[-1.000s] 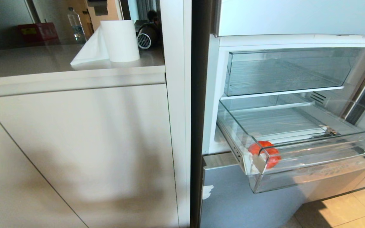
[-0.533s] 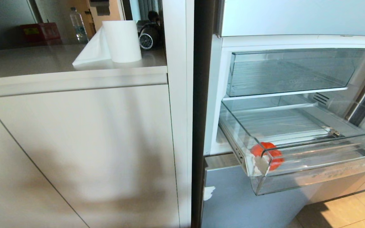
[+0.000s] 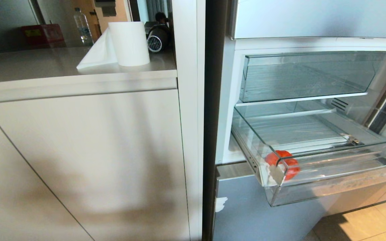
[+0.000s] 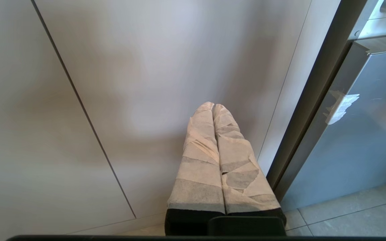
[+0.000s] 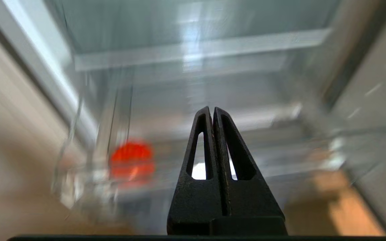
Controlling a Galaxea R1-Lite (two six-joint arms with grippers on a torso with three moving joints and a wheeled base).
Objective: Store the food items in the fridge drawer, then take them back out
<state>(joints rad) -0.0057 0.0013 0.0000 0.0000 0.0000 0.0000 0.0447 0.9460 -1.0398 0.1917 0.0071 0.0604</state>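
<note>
Sitting in the front left corner of the pulled-out fridge drawer (image 3: 330,157) is the red-orange tomato (image 3: 281,164), right behind the whitish tape (image 3: 273,174) on that corner. The right claw (image 5: 213,112) points toward the drawer with its black fingers pressed together and holding nothing (its view is blurred). The left claw (image 4: 213,106), wrapped in pale tape, is also pressed together and empty, low before the cabinet door (image 4: 146,67). A paper roll (image 3: 129,43) stands on the surface (image 3: 28,65).
</note>
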